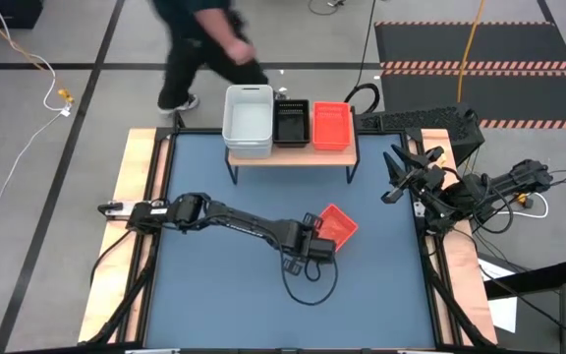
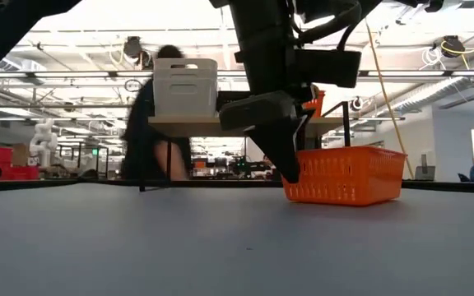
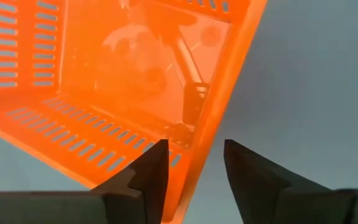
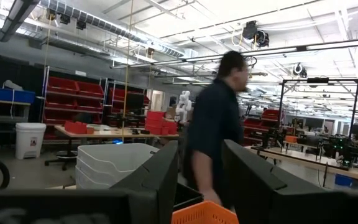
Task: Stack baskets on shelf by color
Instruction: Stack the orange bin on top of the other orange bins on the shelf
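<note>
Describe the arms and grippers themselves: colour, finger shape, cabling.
Both arms are dark, nearly black, jointed links. The left gripper has two dark wedge-shaped fingers tapering to blunt tips; the right gripper has the same pair. A black cable loops on the table below the left arm's wrist. More black cables bunch at the right arm's base. White lettering is visible on the left arm's upper link.

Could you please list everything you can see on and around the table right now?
White baskets: one stack, white, on the shelf's left end.
Black basket: black, middle of the shelf.
Red basket on shelf: red, right end of the shelf.
Loose red basket: one, red, on the table in front of the shelf.
Shelf: one, light wood on black legs, at the table's far edge.
Table: one, blue-grey top.
Person: one, dark clothes, behind the shelf.
Left hand: open, fingers straddling the loose basket's wall.
Right hand: open, waiting at the table's right edge.
</note>
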